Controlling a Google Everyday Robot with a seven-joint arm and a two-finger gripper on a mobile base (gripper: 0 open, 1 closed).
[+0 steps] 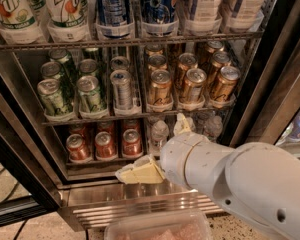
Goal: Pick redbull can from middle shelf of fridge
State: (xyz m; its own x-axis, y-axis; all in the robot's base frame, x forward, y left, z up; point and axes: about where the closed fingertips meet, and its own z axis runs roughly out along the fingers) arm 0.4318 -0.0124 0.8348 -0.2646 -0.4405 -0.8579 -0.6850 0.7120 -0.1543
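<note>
On the wire middle shelf (135,115), just right of the fatter green cans (52,98), the redbull can (122,91) stands upright, slim shiny metal with its tab on top, and the gripper (150,146) sits below and slightly right of it, cream fingers (140,173) spread, holding nothing.

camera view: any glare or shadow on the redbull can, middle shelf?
Camera view: the redbull can on the middle shelf is evenly lit, with only a small sheen on its top and no washout. Camera view: that rack's rear rows fall into shadow. Camera view: the gripper sits low, before the steel base of the fridge, below the can, and shades none of it.
</note>
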